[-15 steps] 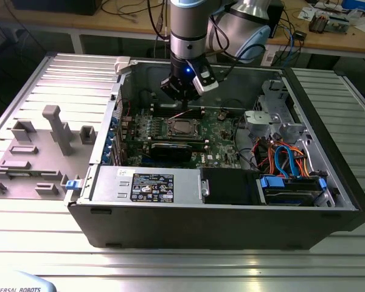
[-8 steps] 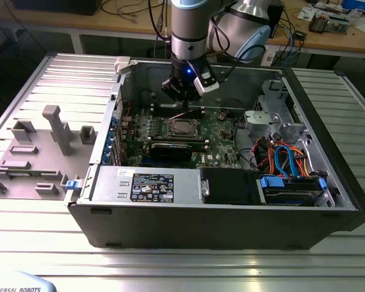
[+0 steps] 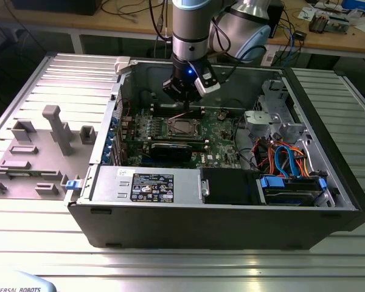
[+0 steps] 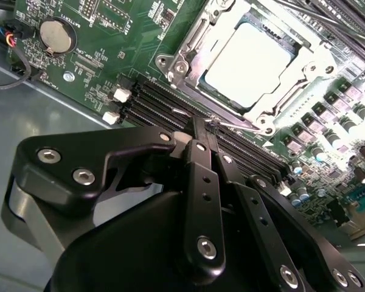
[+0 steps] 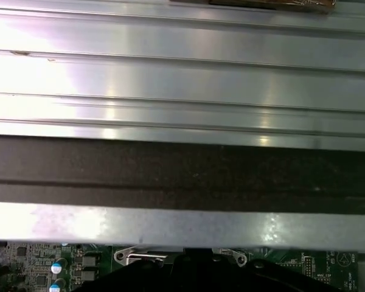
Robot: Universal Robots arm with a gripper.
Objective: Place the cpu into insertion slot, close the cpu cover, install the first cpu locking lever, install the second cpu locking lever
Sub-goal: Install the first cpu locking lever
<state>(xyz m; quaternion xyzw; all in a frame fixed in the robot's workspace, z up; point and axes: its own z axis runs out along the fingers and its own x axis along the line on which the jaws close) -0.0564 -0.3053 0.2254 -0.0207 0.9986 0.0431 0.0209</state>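
Open computer case [image 3: 328, 201] on ribbed metal table [image 3: 182, 267]. My gripper [image 4: 198, 128] over memory slots [image 4: 164, 109], fingers [image 4: 201, 176] pressed together, empty. Just beyond, cpu [image 4: 246, 58] seated in insertion slot [image 4: 191, 85], cpu cover [image 4: 319, 70] down around it.
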